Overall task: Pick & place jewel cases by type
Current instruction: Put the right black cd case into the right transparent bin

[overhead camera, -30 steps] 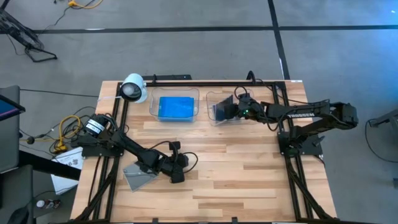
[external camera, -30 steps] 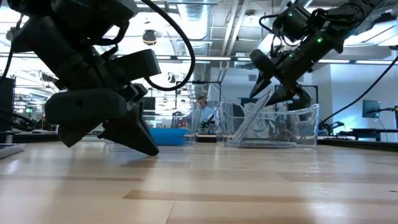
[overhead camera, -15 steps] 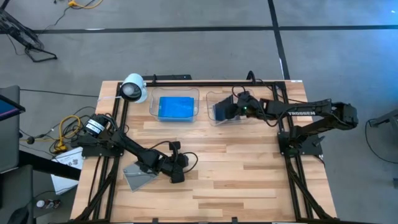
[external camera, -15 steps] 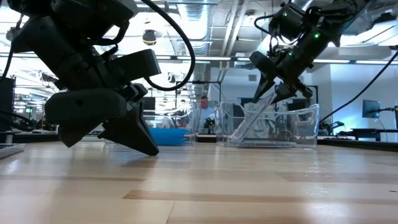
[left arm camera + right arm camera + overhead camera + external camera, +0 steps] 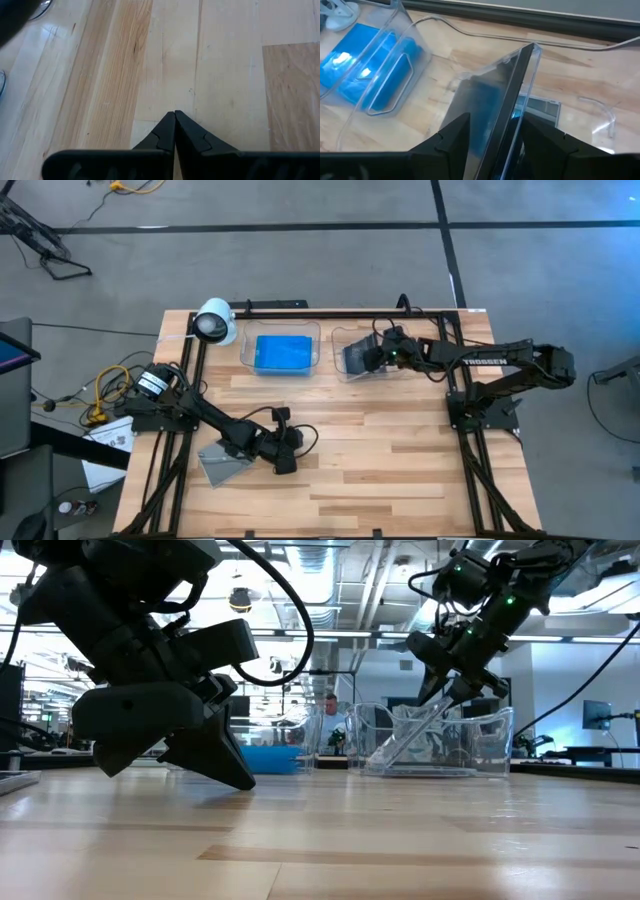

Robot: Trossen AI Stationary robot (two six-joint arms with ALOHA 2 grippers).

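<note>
Over right tray [image 5: 345,340], right gripper [image 5: 492,131] jaws straddling tilted clear-grey jewel case [image 5: 490,100], grip unclear

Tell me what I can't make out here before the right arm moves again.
- Right gripper: right wrist view doesn't show whether its fingers touch the tilted clear jewel case.
- Blue jewel cases: count hidden, stacked in high view.
- Right tray: contents blurred by its clear wall in low view.
</note>
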